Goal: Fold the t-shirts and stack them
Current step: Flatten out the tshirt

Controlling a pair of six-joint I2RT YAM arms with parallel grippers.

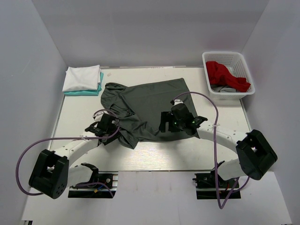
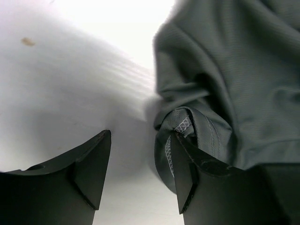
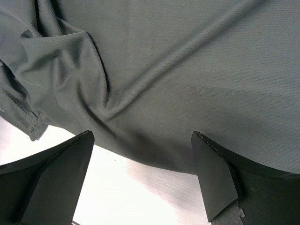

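Note:
The dark grey t-shirt (image 1: 145, 105) lies spread and rumpled in the middle of the table. My left gripper (image 1: 108, 132) is open at its near left corner; in the left wrist view the right finger (image 2: 185, 173) touches a bunched stitched hem of the dark grey t-shirt (image 2: 225, 93), the left finger over bare table. My right gripper (image 1: 165, 125) is open above the shirt's near edge, nothing between its jaws; the cloth (image 3: 187, 70) covers the upper part of the right wrist view. A folded white t-shirt (image 1: 83, 77) lies on a folded teal t-shirt (image 1: 89, 93) at back left. A red t-shirt (image 1: 225, 75) sits in the basket.
The white lattice basket (image 1: 243, 63) stands at the back right and also holds some grey cloth (image 1: 227, 88). Grey walls enclose the table on three sides. Purple cables loop from both arms.

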